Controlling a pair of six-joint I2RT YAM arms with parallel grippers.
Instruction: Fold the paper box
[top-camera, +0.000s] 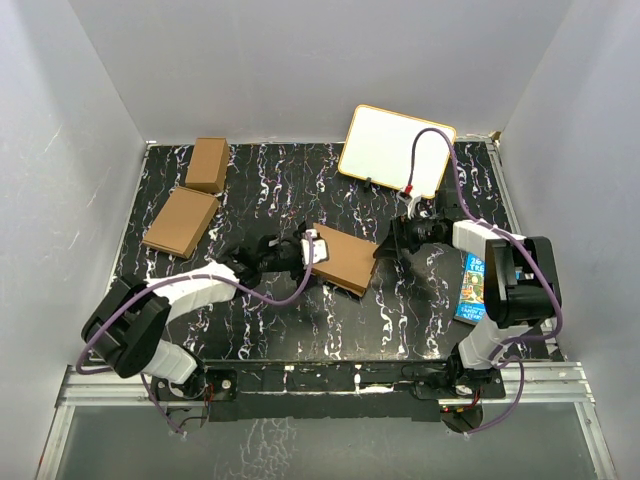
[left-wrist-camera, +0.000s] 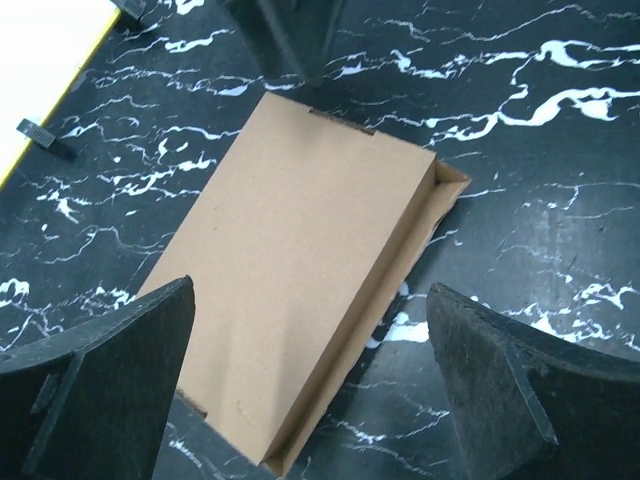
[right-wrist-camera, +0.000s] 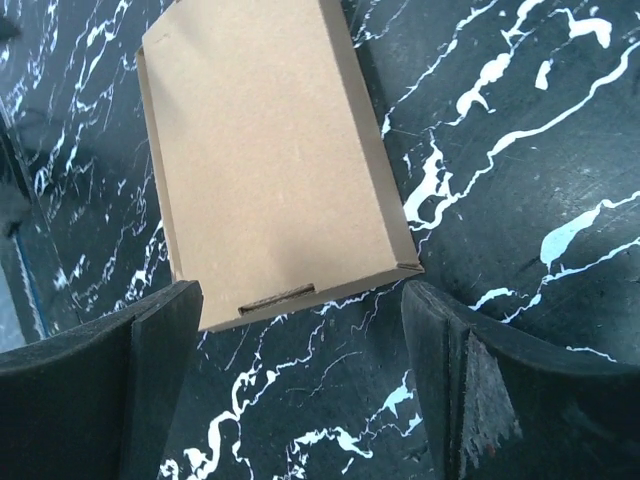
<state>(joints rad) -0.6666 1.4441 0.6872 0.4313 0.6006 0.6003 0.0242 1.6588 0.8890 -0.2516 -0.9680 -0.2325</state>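
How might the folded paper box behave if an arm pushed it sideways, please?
The paper box looks like thin, hollow cardboard, so it is probably light. Lying flat on the smooth table, it would likely slide rather than tip.

Soft, even light comes from above. The white walls look bright. The black table stays dark with a faint shine. A soft gray shadow lies across the paper box in both close views. The pictures look sharp, with no strong glare.
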